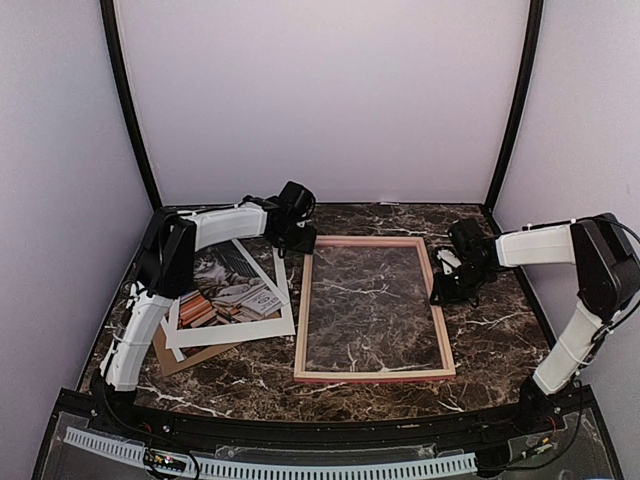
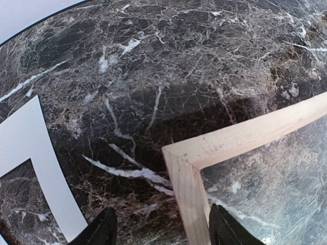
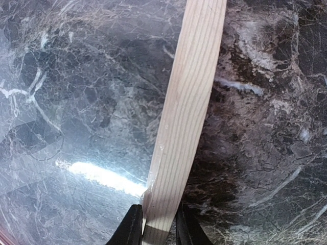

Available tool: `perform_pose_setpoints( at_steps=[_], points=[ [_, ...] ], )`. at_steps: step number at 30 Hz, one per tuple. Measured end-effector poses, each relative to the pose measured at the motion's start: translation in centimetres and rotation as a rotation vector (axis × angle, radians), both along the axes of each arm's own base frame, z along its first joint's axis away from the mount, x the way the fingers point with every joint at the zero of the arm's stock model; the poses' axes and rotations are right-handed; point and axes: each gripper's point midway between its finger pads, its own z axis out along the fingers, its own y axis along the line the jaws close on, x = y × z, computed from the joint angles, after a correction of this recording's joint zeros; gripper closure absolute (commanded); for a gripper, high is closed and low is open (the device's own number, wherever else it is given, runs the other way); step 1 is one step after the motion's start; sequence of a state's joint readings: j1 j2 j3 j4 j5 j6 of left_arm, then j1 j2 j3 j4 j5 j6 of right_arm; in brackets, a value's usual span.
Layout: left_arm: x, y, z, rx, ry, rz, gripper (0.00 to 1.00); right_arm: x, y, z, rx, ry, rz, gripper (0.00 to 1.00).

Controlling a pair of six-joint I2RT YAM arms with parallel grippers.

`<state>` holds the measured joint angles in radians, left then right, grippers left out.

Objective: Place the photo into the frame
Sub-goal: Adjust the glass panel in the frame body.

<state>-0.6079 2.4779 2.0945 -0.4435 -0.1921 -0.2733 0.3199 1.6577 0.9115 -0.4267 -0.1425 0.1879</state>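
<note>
Your left arm [image 1: 222, 224] rises from its base, bends at the elbow and stretches rightward along the far side, wrist tipped down. Your left gripper [image 2: 166, 232] stands open, fingers well apart. Your right arm [image 1: 535, 245] folds back leftward from its elbow. Your right gripper [image 3: 158, 227] points down, both fingers pressed against the frame [image 3: 189, 102].
</note>
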Motion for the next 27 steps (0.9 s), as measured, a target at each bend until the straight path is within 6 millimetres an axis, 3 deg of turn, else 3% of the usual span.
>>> perform_pose_setpoints(
  at_steps=[6,13,23,27],
  points=[
    [0.9,0.2,0.3,-0.01,-0.016,0.01,0.37,0.0,0.0,0.0,0.0,-0.001,0.0,0.76],
    [2.0,-0.3,-0.7,-0.013,-0.025,0.008,0.37,0.0,0.0,0.0,0.0,-0.001,0.0,0.76],
    [1.9,-0.2,-0.7,-0.008,-0.024,0.002,0.36,0.0,0.0,0.0,0.0,-0.001,-0.001,0.76],
    [0.6,0.2,-0.6,-0.023,-0.003,-0.008,0.35,0.1,-0.1,0.0,-0.004,-0.002,-0.01,0.77]
  ],
)
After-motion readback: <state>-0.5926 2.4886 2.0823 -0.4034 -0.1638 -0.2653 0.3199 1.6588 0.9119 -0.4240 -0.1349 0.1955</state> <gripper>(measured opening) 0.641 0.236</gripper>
